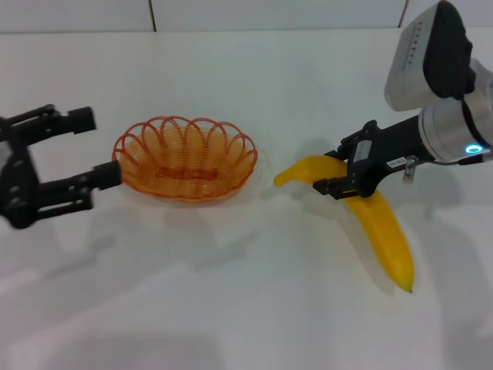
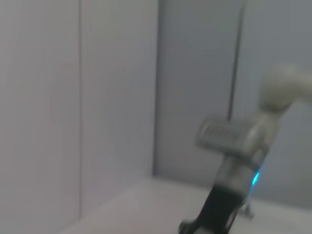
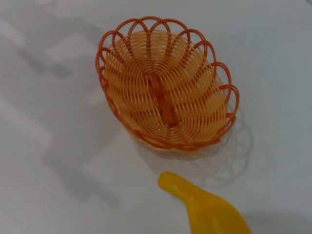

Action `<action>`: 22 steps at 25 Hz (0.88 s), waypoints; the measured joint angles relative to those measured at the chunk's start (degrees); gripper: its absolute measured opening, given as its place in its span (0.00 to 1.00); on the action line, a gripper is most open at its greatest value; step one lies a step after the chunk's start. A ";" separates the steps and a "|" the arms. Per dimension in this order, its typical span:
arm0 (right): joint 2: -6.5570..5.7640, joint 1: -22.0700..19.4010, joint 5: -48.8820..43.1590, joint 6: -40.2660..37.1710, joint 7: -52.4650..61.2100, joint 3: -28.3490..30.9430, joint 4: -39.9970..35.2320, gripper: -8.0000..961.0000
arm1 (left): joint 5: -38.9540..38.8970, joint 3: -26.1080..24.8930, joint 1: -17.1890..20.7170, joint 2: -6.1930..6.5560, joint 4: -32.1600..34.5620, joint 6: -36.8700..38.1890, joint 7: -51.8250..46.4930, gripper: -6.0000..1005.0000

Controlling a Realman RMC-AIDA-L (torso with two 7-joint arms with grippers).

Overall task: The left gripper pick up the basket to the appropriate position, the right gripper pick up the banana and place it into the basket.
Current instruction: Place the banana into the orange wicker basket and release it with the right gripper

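The orange wire basket [image 1: 185,158] [image 3: 165,83] stands empty on the white table, left of centre. My left gripper [image 1: 94,148] is open at the basket's left end, both fingers well above the rim. The yellow banana [image 1: 381,231] lies to the right of the basket, its stem end [image 3: 195,200] pointing toward it. My right gripper [image 1: 344,167] is shut on the banana near the stem end, one finger on each side. The left wrist view shows neither the basket nor the banana.
The white table [image 1: 231,308] extends in front of both objects. A pale wall [image 1: 231,14] runs along the back edge. The silver-white right arm [image 1: 439,85] [image 2: 234,141] reaches in from the right.
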 joint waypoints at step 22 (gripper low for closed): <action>0.00 -0.01 -0.01 -1.77 0.68 -0.25 -0.33 0.52 | 19.41 -30.70 -7.69 0.28 -21.26 5.94 -1.35 0.80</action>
